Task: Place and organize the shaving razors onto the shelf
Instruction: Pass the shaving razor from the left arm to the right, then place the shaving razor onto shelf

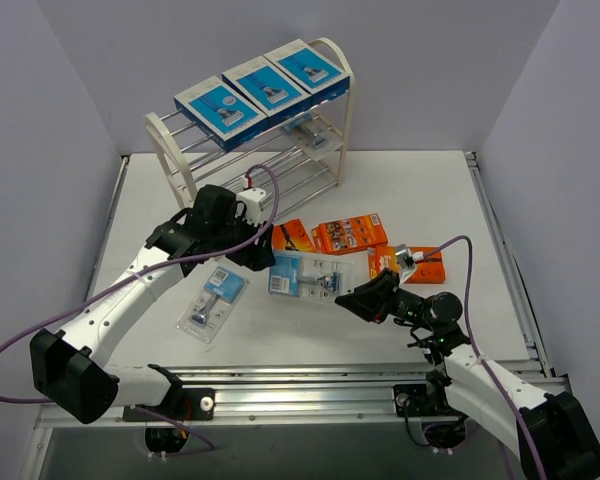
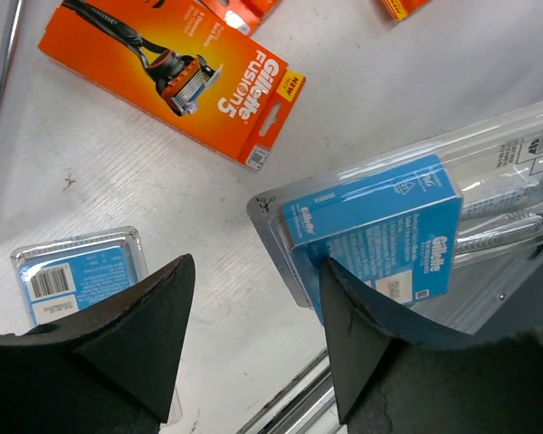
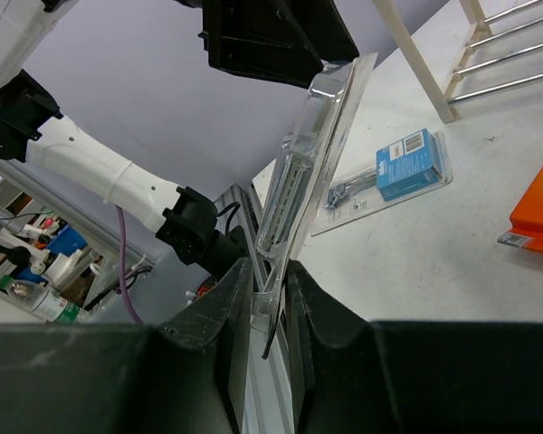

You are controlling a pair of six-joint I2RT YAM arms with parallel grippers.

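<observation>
My right gripper (image 1: pixel 365 295) (image 3: pixel 270 280) is shut on the edge of a clear blister pack with a blue card (image 1: pixel 300 275) (image 3: pixel 308 154) (image 2: pixel 380 231), held on edge well above the table. My left gripper (image 1: pixel 245 250) (image 2: pixel 253 271) is open at the pack's far end, one fingertip (image 2: pixel 335 280) over its corner. A second blister pack (image 1: pixel 212 298) (image 2: pixel 72 276) (image 3: pixel 389 176) lies flat on the table. Three orange packs (image 1: pixel 295 235) (image 1: pixel 350 233) (image 1: pixel 410 262) lie mid-table. The shelf (image 1: pixel 185 165) holds three blue boxes (image 1: pixel 265 88) on top and a blister pack (image 1: pixel 310 135) on a lower tier.
An orange pack (image 2: pixel 181 77) lies just beyond the left fingers. The shelf's white leg (image 3: pixel 416 54) stands behind the held pack. The metal rail (image 1: pixel 310 380) runs along the table's near edge. Grey walls close in both sides.
</observation>
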